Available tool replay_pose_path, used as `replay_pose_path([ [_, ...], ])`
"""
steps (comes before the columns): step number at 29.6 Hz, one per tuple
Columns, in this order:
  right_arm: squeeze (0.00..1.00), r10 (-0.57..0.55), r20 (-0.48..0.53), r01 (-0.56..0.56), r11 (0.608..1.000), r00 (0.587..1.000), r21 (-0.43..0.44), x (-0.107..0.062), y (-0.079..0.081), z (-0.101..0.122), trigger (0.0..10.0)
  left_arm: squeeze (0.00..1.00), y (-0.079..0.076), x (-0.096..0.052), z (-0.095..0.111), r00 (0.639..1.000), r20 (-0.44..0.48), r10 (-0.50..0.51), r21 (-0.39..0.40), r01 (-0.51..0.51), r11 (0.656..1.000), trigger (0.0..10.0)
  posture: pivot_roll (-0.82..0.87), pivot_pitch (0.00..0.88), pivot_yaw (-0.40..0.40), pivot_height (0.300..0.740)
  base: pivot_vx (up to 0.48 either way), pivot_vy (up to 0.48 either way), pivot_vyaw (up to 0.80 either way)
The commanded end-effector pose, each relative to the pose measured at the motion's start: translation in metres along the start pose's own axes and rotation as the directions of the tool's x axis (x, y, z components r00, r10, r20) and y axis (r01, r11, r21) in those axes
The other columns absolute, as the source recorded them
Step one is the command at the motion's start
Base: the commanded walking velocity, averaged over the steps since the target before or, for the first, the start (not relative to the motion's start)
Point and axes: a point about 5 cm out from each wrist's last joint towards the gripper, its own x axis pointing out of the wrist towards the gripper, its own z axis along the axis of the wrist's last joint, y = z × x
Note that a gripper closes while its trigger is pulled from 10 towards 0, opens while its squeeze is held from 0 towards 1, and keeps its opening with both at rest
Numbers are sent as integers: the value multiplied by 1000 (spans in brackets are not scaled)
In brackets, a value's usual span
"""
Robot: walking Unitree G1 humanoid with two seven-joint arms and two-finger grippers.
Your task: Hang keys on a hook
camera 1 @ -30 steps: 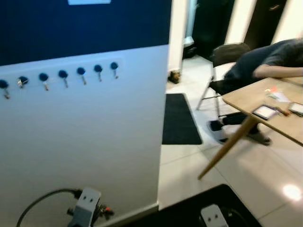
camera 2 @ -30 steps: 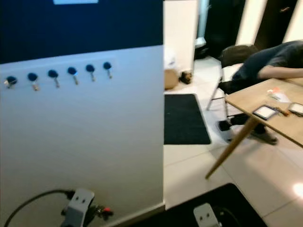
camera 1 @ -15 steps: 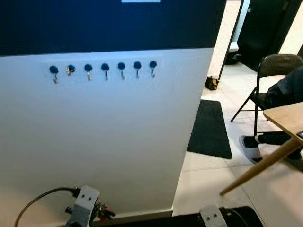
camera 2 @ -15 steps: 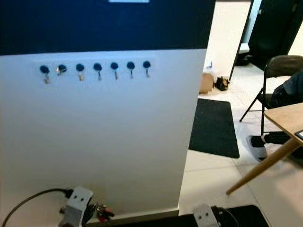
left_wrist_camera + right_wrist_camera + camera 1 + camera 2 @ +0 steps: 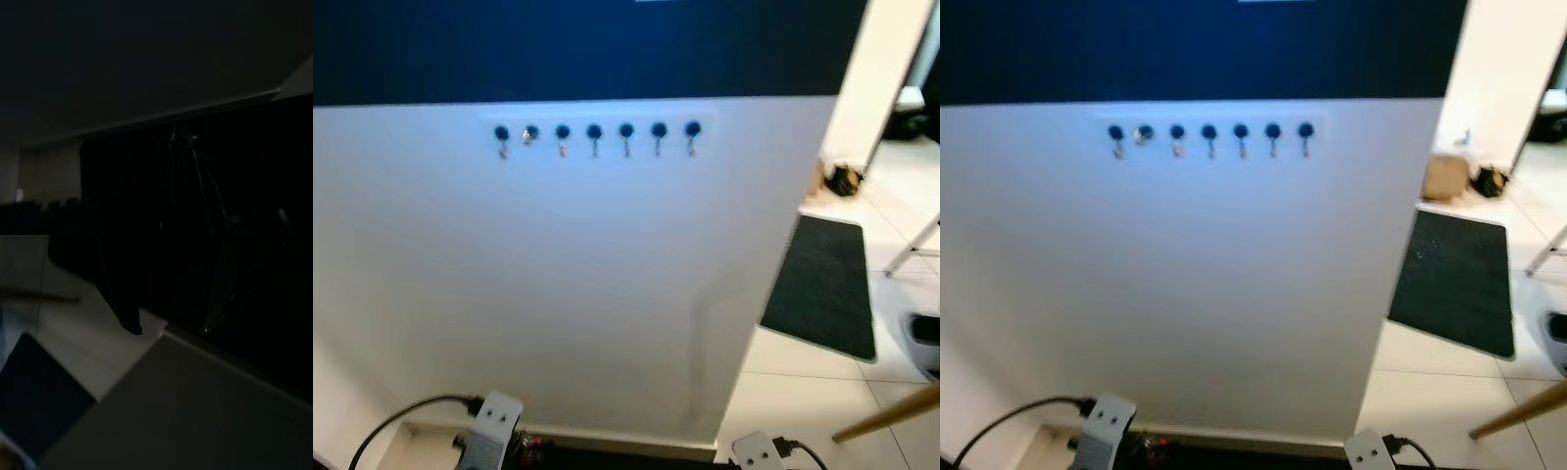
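Note:
A row of several blue hooks [image 5: 595, 132] runs across the white wall panel [image 5: 578, 294], just under its dark blue upper part. The second hook from the left [image 5: 530, 132] is turned sideways. My left arm's wrist mount [image 5: 494, 431] sits low at the bottom edge, with small red bits [image 5: 524, 446] beside it. The left wrist view is nearly black; a faint metallic shape [image 5: 178, 138] can be made out in its middle. My right arm [image 5: 754, 452] hangs low; the right gripper [image 5: 170, 327] stands open over pale floor, with one black finger [image 5: 128, 316] showing plainly.
The white panel ends at a corner on the right [image 5: 773, 294]. Past it lie a black floor mat [image 5: 822, 284] on pale tiles and a slanted wooden table leg [image 5: 891, 421]. A black cable [image 5: 401, 416] loops from my left arm.
The camera has swung left, so the hooks now sit mid-picture. The person, chair and table top have slid off the right edge. Both arms stay low.

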Motion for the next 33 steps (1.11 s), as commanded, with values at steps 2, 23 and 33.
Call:
replay_pose_path([
  [2,0,0,-13,0,1000,1000,5,-2,2,-3,10000,0,-2,-2,-6,1000,-26,-4,1,4,1000,10000,63,133,12,740,0,0,350],
  [23,0,-17,-7,17,1000,1000,26,-1,1,-2,10000,0,1,0,-2,1000,-17,10,3,-10,1000,10000,61,131,14,740,0,0,0],
  [33,0,-16,-8,17,1000,1000,24,0,1,-1,10000,0,1,2,-1,1000,-16,12,14,-12,1000,10000,60,122,15,740,0,0,0],
])
